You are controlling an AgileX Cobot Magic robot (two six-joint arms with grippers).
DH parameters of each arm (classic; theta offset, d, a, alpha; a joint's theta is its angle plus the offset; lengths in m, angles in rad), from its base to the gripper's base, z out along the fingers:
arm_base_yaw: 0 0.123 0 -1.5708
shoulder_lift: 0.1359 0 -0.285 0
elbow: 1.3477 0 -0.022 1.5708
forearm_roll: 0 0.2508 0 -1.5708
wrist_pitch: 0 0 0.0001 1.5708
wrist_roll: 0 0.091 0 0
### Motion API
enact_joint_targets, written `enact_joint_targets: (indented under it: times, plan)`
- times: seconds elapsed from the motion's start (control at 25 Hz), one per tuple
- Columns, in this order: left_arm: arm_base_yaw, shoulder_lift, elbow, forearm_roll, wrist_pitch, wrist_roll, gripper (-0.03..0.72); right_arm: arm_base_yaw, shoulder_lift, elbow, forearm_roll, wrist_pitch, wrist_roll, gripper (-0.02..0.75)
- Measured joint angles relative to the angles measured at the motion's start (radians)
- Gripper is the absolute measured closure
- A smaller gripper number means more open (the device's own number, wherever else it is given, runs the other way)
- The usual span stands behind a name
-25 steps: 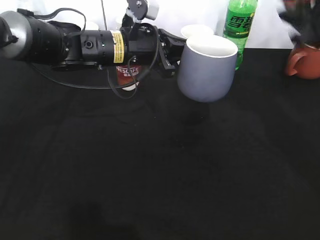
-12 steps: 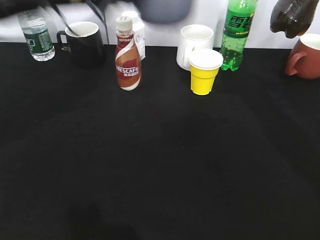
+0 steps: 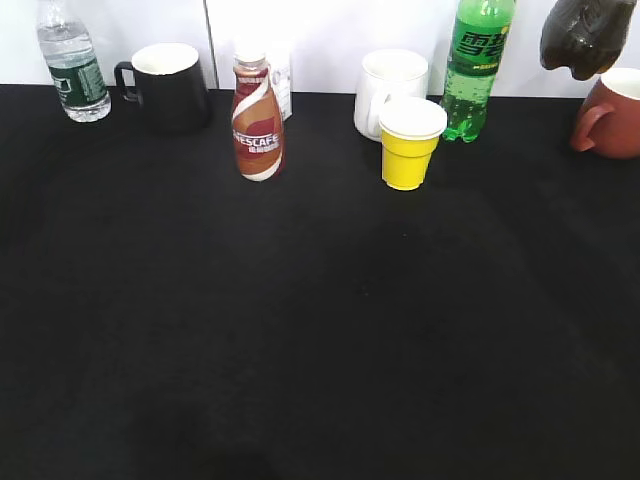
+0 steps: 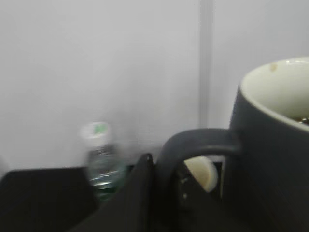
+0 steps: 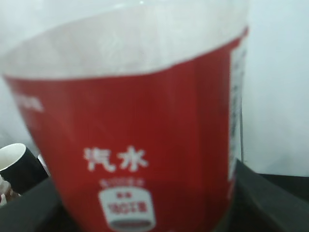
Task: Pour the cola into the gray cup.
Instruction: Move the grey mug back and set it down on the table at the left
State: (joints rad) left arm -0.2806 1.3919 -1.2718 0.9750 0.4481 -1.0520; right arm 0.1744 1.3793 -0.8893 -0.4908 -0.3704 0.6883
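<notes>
The cola bottle fills the right wrist view, with its red label and white characters (image 5: 145, 121). My right gripper (image 5: 145, 220) is shut on it, its fingers mostly hidden behind the bottle. In the exterior view only the bottle's dark brown bottom (image 3: 583, 35) shows, held in the air at the top right. The gray cup (image 4: 270, 145) is close in the left wrist view, upright, with a white interior. My left gripper (image 4: 161, 188) is shut on its loop handle. The cup and the left arm are out of the exterior view.
Along the table's back edge stand a water bottle (image 3: 72, 65), a black mug (image 3: 165, 85), a Nescafe bottle (image 3: 257, 120), a white mug (image 3: 390, 85), a yellow paper cup (image 3: 408, 145), a green soda bottle (image 3: 476, 60) and a red-brown mug (image 3: 610, 115).
My left arm, holding the gray cup over the middle of the table, has risen out of the top of the exterior view. The cola bottle's bottom now hangs steady at the top right.
</notes>
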Motion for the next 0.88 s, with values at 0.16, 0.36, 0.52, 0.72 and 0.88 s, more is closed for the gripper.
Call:
enact_joint_targets:
  times: [0.16,0.36,0.52,0.72,0.88]
  plan:
    - [0.038,-0.005,0.022,0.509,0.132,-0.601,0.640,0.000,0.000,0.000,-0.002,0.000,0.000,0.272]
    - [-0.035,-0.005,0.284,0.727,0.211,-0.942,0.640,0.000,0.000,0.000,-0.054,0.000,0.000,0.272]
    - [-0.123,-0.005,0.353,0.727,0.314,-0.951,0.640,0.000,0.000,0.000,-0.072,0.000,0.000,0.272]
    - [-0.194,0.008,0.468,0.727,0.394,-1.053,0.640,0.000,0.000,0.000,-0.099,-0.001,0.000,0.272]
    - [-0.197,0.123,0.478,0.727,0.350,-1.062,0.640,0.000,0.000,0.000,-0.156,-0.005,0.000,0.272]
